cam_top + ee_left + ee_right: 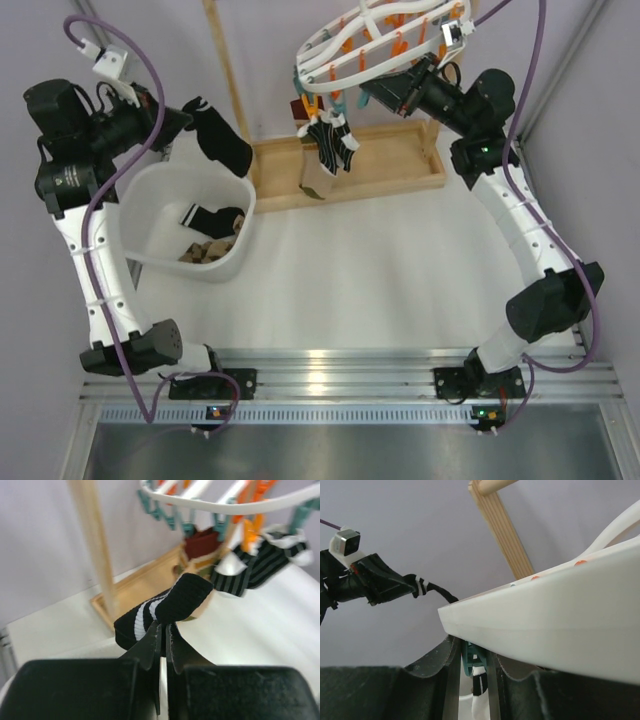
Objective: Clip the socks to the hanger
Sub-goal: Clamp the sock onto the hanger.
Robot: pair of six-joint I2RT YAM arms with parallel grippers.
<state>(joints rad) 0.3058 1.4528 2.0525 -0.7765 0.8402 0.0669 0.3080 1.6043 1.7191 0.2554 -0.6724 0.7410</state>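
I count 2 arms, left arm (85, 262) and right arm (525, 225), with 2 grippers, left gripper (162, 632) and right gripper (472, 660). 1 hanger (560, 615), 1 tub (145, 245), 1 stand (390, 165). At least 4 socks: banded sock (170, 602), tub sock (212, 217), striped sock (260, 565), maroon sock (202, 542). The pegs (252, 530) are too crowded for me to count.

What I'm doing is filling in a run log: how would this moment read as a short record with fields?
left end effector: shut on a black sock with white bands, held up near the white tub
right end effector: closed around a teal clip peg under the hanger
clipped on hanger: striped sock
in tub: more socks
hanger support: wooden stand frame
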